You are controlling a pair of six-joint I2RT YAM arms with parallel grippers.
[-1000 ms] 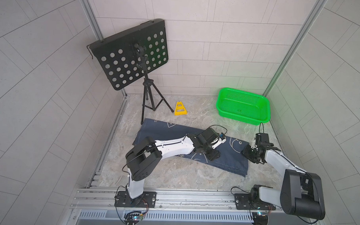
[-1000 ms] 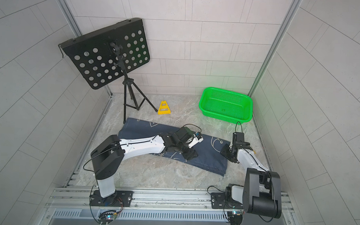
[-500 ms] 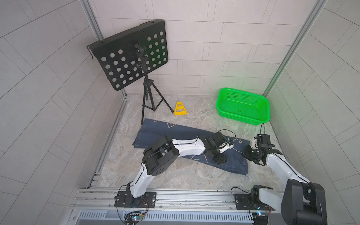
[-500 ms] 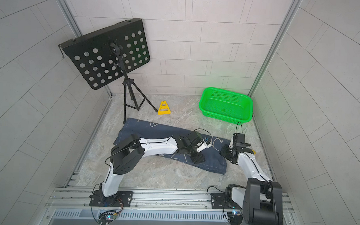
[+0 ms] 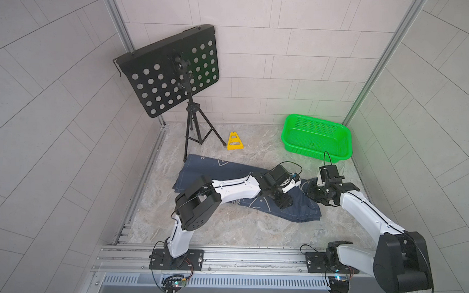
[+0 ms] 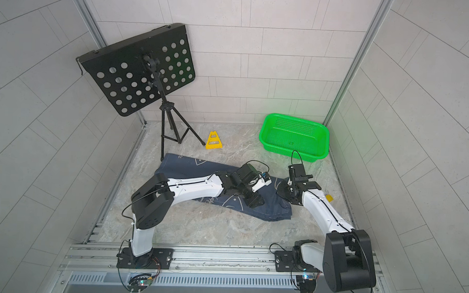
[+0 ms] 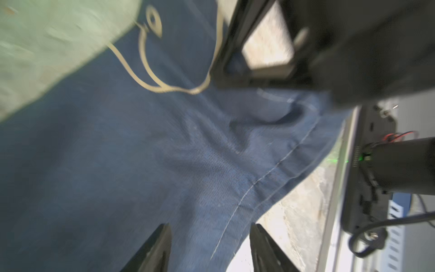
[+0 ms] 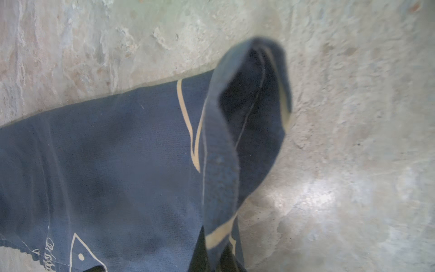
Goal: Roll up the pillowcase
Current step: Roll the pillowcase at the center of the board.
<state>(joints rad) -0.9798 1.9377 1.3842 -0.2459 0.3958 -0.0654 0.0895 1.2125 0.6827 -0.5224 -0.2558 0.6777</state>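
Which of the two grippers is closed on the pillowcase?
The right gripper: it pinches a raised fold of the pillowcase. The left gripper has its jaws apart over the cloth, holding nothing.

Pale cursive writing (image 8: 48, 253) is showing on the dark navy denim-like pillowcase (image 8: 117, 164). Its letters are appearing too blurred and cut off to read.

I read pillowcase (image 5: 214, 168) as dark navy, denim-like weave. Cream outline whale drawings with dot eye, cream cursive script near edge, pale stitched seam line. Same navy in right wrist view (image 8: 106, 153); inner side of raised fold darker. Basket (image 5: 303, 149) bright green, fine hole mesh. Music stand (image 5: 171, 69) black, grid of round holes. Small wedge (image 5: 235, 145) yellow. Tabletop (image 5: 225, 227) beige-grey, marble veining. Walls (image 5: 284, 60) pale grey tile. Left arm (image 5: 234, 188), right arm (image 5: 365, 210): I see white links, black joints.
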